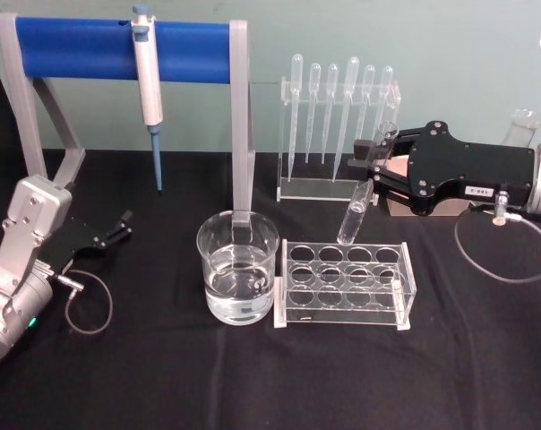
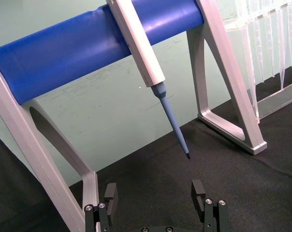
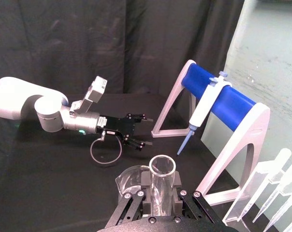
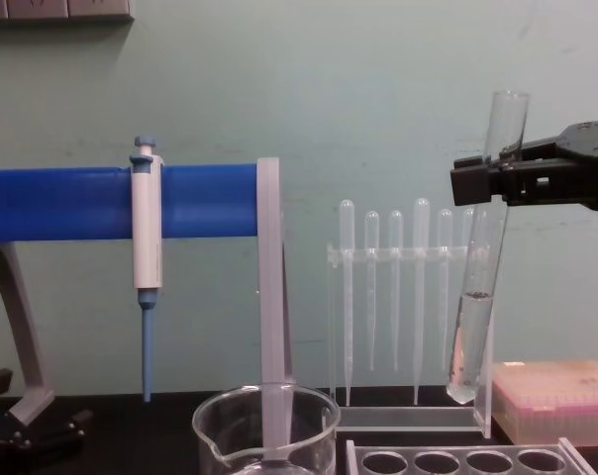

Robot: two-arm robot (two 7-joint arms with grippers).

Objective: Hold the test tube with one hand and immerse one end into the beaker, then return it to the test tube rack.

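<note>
My right gripper point(image 1: 378, 168) is shut on the test tube point(image 1: 356, 215) near its open rim and holds it in the air, slightly tilted. The tube's round bottom hangs over the back row of the clear tube rack point(image 1: 342, 287). In the chest view the test tube point(image 4: 474, 317) has a little liquid in its lower part, and the right gripper point(image 4: 495, 180) clamps it high up. The beaker point(image 1: 237, 269), part full of clear liquid, stands to the left of the rack, apart from the tube. My left gripper point(image 1: 118, 228) hangs open above the table at the left.
Behind the beaker is a grey stand with a blue bar point(image 1: 82, 40), and a blue-tipped pipette point(image 1: 148, 85) hangs from it. A clear holder of thin plastic pipettes point(image 1: 338, 134) stands behind the rack. At the right, under the arm, sits a pink box point(image 4: 556, 396).
</note>
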